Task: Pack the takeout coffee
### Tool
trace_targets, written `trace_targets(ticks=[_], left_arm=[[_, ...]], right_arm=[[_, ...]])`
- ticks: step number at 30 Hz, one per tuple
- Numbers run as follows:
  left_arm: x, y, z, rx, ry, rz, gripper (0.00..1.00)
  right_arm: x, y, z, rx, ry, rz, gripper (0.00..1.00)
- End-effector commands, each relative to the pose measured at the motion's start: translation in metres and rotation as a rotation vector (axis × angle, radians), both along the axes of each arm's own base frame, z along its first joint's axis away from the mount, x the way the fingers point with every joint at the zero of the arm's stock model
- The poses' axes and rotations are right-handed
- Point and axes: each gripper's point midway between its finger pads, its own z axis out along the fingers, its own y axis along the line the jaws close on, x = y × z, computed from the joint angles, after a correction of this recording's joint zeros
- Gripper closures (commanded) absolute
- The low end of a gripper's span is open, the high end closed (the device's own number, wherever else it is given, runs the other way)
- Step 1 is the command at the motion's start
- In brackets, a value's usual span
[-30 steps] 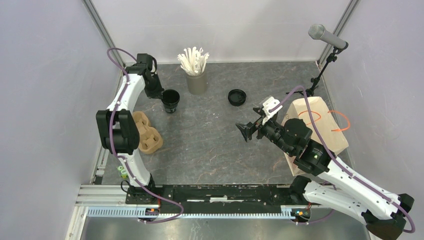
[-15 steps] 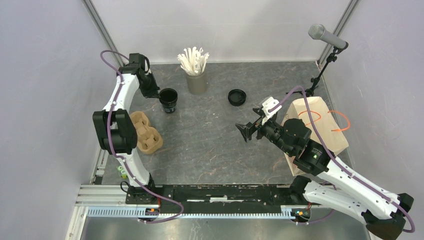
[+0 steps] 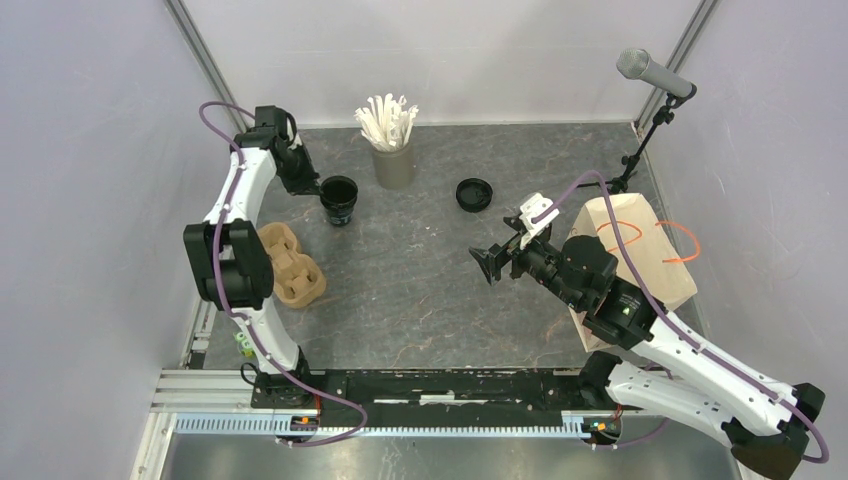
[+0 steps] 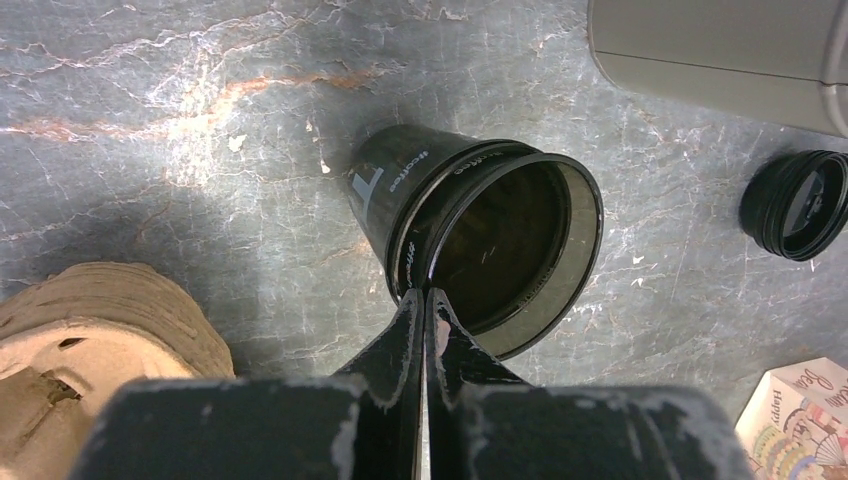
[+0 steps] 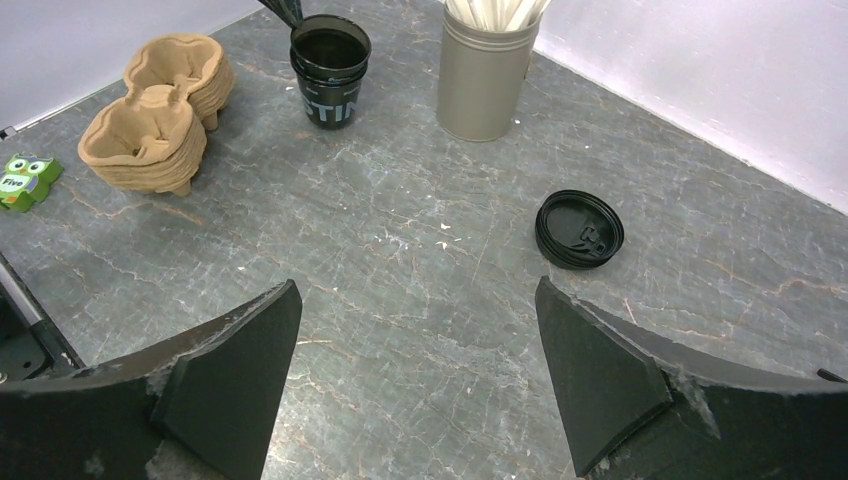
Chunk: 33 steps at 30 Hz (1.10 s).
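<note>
Left pincer [image 4: 425, 300] is found closed, its tips met at the near rim of the black cup [image 4: 500, 240]; one finger is seen outside the wall and the other apparently inside, so the rim is judged to be pinched; the right pincer [image 5: 415, 285] is held wide apart above the table centre and nothing is carried in it. Progress is judged to be early; the cup is stood upright on the table [image 3: 420, 290] at 10 o'clock, well apart from the black lid [image 3: 474, 193] laid at 1 o'clock; no lid is fitted, and no cup is seated in the pulp carriers [image 3: 290, 265] stacked at 9 o'clock, whose wells are seen bare; capping, seating and bagging are therefore judged outstanding. A second rim is seen just below the first, so nested cups are suspected; the interior is dark and no liquid can be made out. White straws [image 3: 388, 115] are held in the grey holder [image 3: 394, 168] at 11 o'clock; the inside of the paper bag [image 3: 660, 280] at 3 o'clock is not shown.
</note>
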Motion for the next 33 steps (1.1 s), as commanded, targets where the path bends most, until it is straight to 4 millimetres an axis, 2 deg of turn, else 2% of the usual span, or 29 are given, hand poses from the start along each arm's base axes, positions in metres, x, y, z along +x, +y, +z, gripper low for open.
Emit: trace_targets(ticks=[1, 11, 33], left_arm=[[0.01, -0.003, 0.049, -0.03, -0.133, 0.014, 0.98], [0.009, 0.0, 0.06, -0.022, -0.159, 0.026, 0.98], [-0.002, -0.006, 0.117, -0.039, -0.3, 0.014, 0.98]], right_arm=[[0.0, 0.003, 0.01, 0.036, -0.02, 0.007, 0.05], [0.001, 0.001, 0.006, 0.025, -0.019, 0.0, 0.05], [-0.001, 0.002, 0.005, 0.03, -0.003, 0.003, 0.04]])
